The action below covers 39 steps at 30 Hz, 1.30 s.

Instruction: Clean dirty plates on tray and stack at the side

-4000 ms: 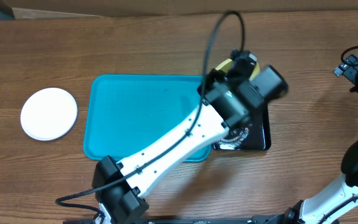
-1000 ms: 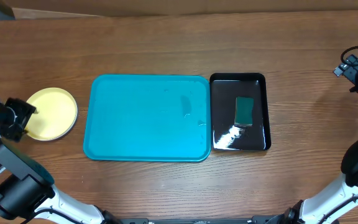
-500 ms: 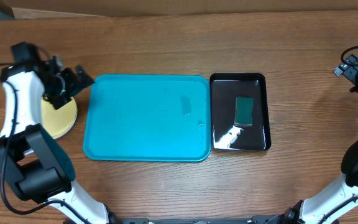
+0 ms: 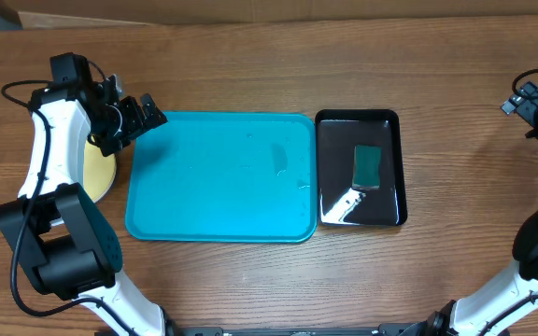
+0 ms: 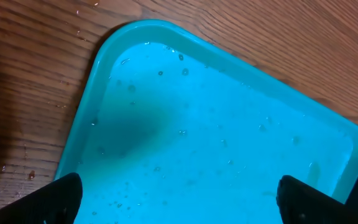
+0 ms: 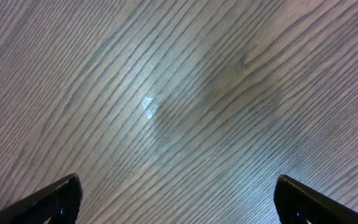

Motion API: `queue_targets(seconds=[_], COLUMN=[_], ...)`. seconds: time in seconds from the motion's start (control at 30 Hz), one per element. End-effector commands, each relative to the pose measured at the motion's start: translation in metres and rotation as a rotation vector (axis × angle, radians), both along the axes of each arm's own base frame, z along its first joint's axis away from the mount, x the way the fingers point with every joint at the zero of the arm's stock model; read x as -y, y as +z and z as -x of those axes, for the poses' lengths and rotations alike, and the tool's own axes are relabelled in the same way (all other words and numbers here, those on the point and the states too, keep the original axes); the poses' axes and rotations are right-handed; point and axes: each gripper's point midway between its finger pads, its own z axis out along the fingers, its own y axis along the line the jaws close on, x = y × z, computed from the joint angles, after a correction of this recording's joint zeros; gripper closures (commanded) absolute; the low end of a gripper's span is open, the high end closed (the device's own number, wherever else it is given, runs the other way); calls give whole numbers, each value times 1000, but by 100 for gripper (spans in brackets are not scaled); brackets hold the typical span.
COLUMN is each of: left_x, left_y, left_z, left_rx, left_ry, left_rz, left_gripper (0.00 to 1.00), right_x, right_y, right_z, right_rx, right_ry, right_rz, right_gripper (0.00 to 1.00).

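The left claw (image 4: 138, 119) is hanging wide open and empty over a corner of the tray (image 4: 222, 177). The tray is looking wet and bare. A yellow plate (image 4: 98, 175) is sitting on the desk (image 4: 250, 56) just beside it, partly under the arm (image 4: 47, 154). The right claw (image 6: 178, 183) is open too, far off. I think the arm, almost still, is leaving that plate in place.

Below my left tool (image 4: 142, 119), a corner of the large teal plastic tray (image 4: 213, 191); pale yellow round plate (image 4: 98, 174) just left, black tray (image 4: 335, 140) well right.
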Motion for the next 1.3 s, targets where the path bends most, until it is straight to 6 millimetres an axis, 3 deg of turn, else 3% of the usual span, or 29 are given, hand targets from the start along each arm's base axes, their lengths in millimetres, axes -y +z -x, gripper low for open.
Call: queue_targets(seconds=[0.0,0.17,0.3,0.4,0.5,0.6,0.77,0.87,0.97,1.07,1.17,1.27], left_x=[-3,-3,-3,-3,-3,-3,-3,-3,-3,-3,-3,-3], left_y=[18,18,18,18,18,18,18,18,18,18,18,18], left_z=[-6,-6,-6,-6,-6,-6,-6,-6,-6,-6,-6,-6], left_rx=[55,55,56,56,56,56,56,56,56,56,56,56], left_ry=[-22,-21,-22,-22,-22,-21,-22,-22,-22,-22,-22,-22], left_rz=[-31,-30,-31,-31,-31,-31,-31,-31,-31,-31,-31,-31], left_gripper=[0,0,0,0,0,0,0,0,1,0,0,0], right_x=[2,-2,-18,-48,-92,-147,-238,-267,-260,-248,-235,-222], right_y=[10,9,31,74,128,184,265,300,337,360,371,363], right_z=[-2,-4,-10,-15,-13,1,56,101,138,170,191,206], right_rx=[21,20,67,164,293,440,694,821,986,1154,1327,1463], right_ry=[2,11,49,117,214,335,568,672,673,644,591,523], right_rz=[22,21,42,80,117,140,121,94,143,169,221,267], right_gripper=[0,0,0,0,0,0,0,0,0,0,0,0])
